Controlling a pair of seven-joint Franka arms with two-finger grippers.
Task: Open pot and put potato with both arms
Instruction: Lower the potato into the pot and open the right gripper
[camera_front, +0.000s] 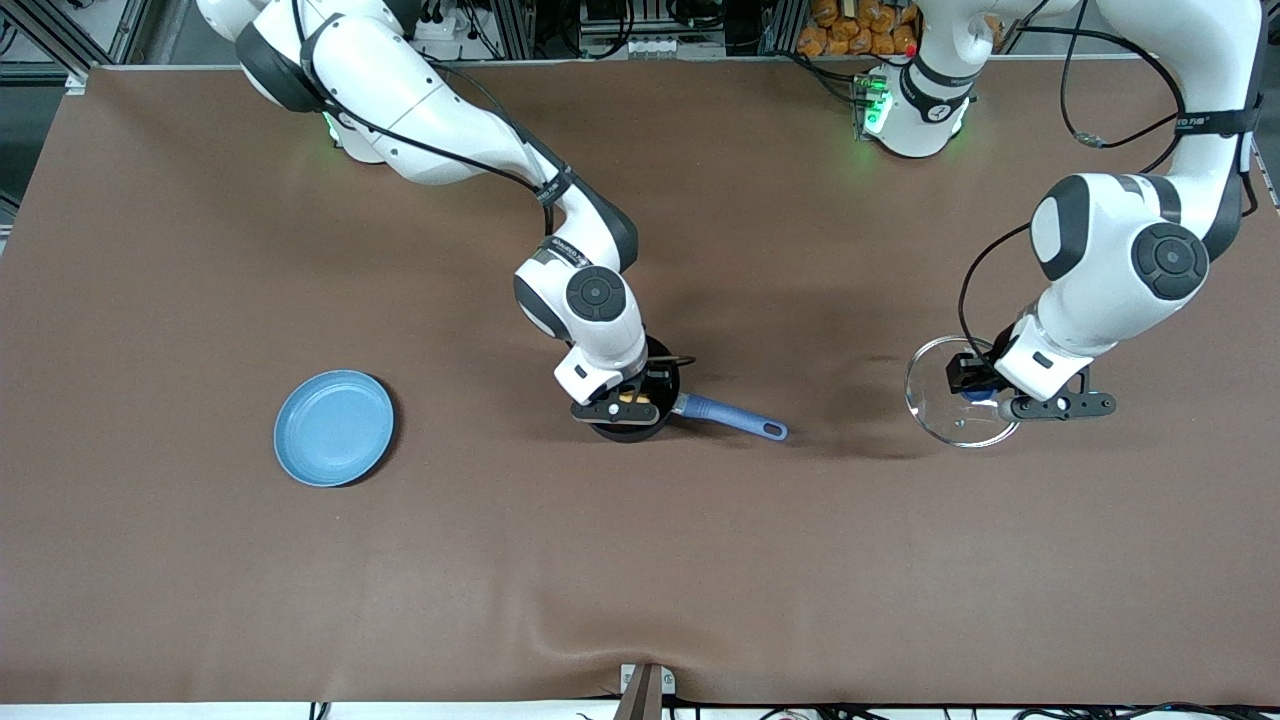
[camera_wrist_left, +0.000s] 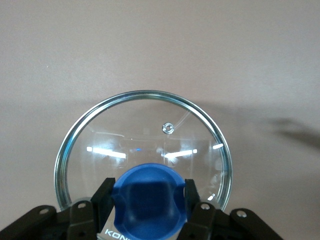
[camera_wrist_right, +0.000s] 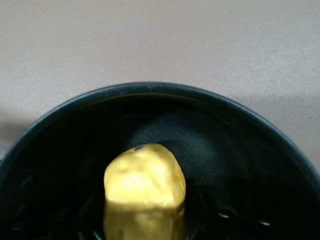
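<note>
A flat round blue plate (camera_front: 334, 428) lies on the brown desk (camera_front: 200, 250). The right gripper (camera_front: 626, 399) hangs over the small black blue-handled pot (camera_front: 640, 428), its fingers hidden, the lumpy yellow potato (camera_wrist_right: 145, 187) inside. The left gripper (camera_front: 975, 385) pinches the clear glass lid (camera_wrist_left: 145, 145) by its blue knob (camera_wrist_left: 147, 200).

A flat blue plate (camera_front: 334, 428) lies on the brown worktop (camera_front: 640, 560), well apart from the right hand (camera_front: 628, 399), toward the right arm's end and slightly nearer the front camera.
</note>
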